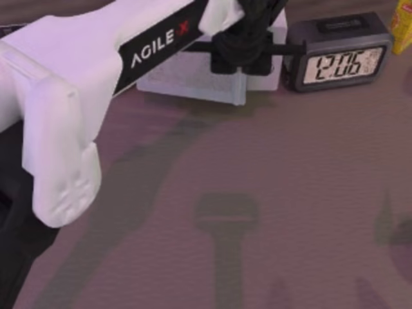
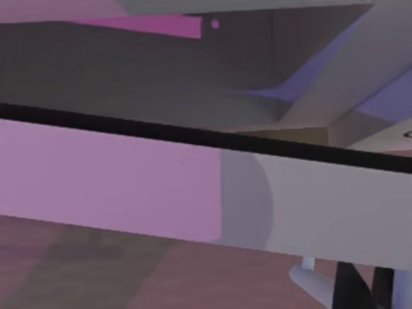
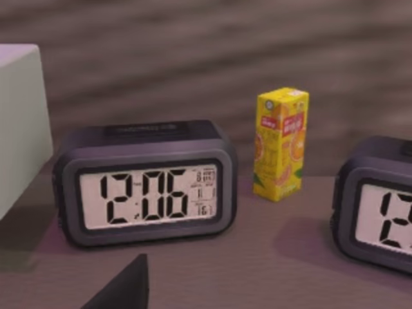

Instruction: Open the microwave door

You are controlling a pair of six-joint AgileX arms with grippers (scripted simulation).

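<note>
1. Two arms belong to the rig, but only the left arm (image 1: 96, 58) shows in the top view, reaching from the left edge across to the upper centre of the frame.
2. Its left gripper (image 1: 241, 55) sits at the upper centre, right at the front of the microwave (image 1: 187, 77), close to the end nearest the clock (image 1: 338, 61).
3. Whether that gripper is wide, narrow or closed on something I cannot tell: the black wrist hides the fingers from above, and the left wrist view shows only close flat panels.
4. One thin pale edge, which I take for the door (image 1: 239, 87), juts toward the viewer just below the gripper. It looks swung partly out from the microwave's front, though the arm hides the hinge side.
5. Step in hand, as I judge it: the pull on the door's free edge, with the opening begun but not finished.
6. Next move, by my reading: carry the gripper along an arc about the hinge, away from the microwave's front, not straight back, so the edge does not slip free and the light box is not dragged across the surface (image 1: 270, 212).
7. Right arm is out of the top view; its wrist view looks at the clock, a yellow juice carton (image 3: 281, 145) and a second clock (image 3: 380, 206), so it seems parked. A dark tip low in that view does not tell its gripper's state.
</note>
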